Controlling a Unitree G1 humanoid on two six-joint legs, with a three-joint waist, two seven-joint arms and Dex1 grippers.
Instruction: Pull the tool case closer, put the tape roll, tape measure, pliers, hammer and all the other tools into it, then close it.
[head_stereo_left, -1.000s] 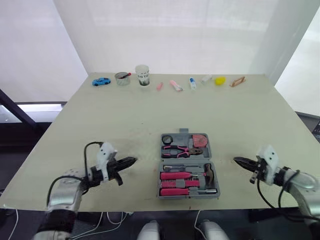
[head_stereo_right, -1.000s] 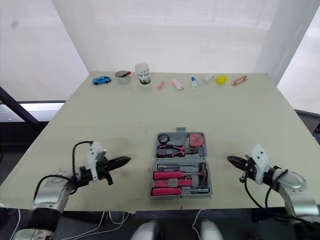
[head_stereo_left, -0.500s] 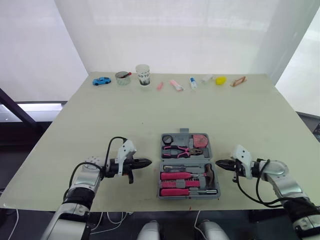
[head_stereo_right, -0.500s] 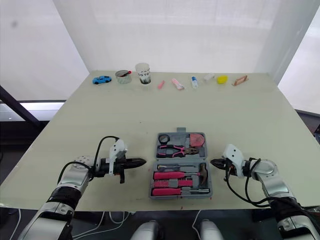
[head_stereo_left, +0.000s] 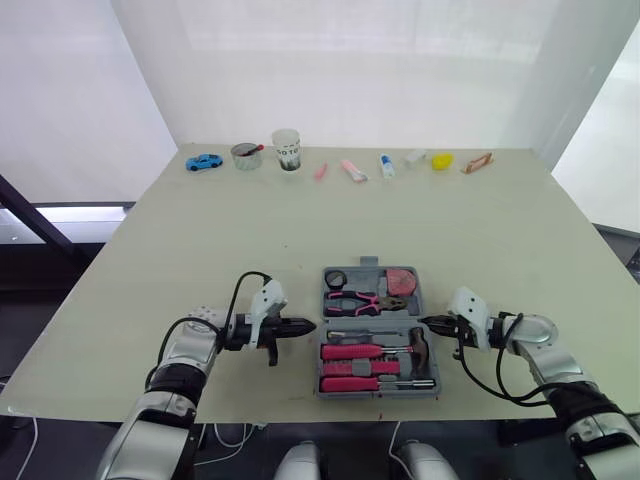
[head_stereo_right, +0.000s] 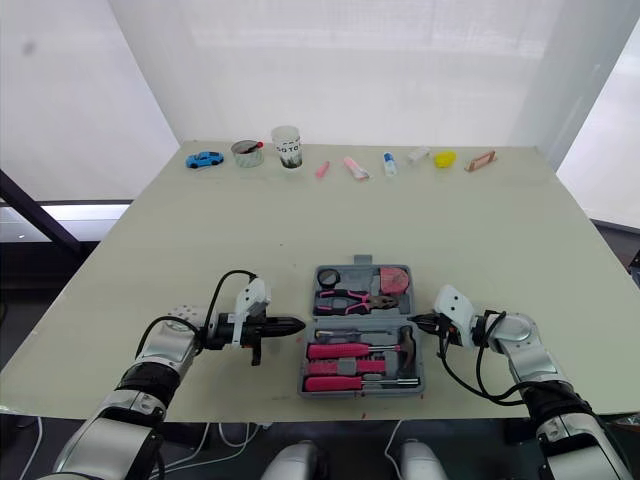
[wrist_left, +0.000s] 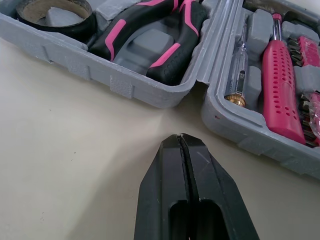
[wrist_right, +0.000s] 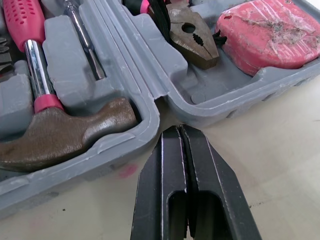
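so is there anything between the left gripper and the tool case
Nothing: the left wrist view shows a bare stretch of table between the shut left gripper and the tool case side wall by its hinge.

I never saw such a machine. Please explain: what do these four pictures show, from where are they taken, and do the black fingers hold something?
It is a humanoid robot with two arms. The two wide pictures come from cameras in its head, looking down at a table; the two close ones come from each wrist. An open grey tool case holds a tape roll, pliers, a tape measure, a hammer and pink screwdrivers. Small things, such as a blue toy car, line the far edge. The left gripper and right gripper point at the case's sides, fingers shut, holding nothing.
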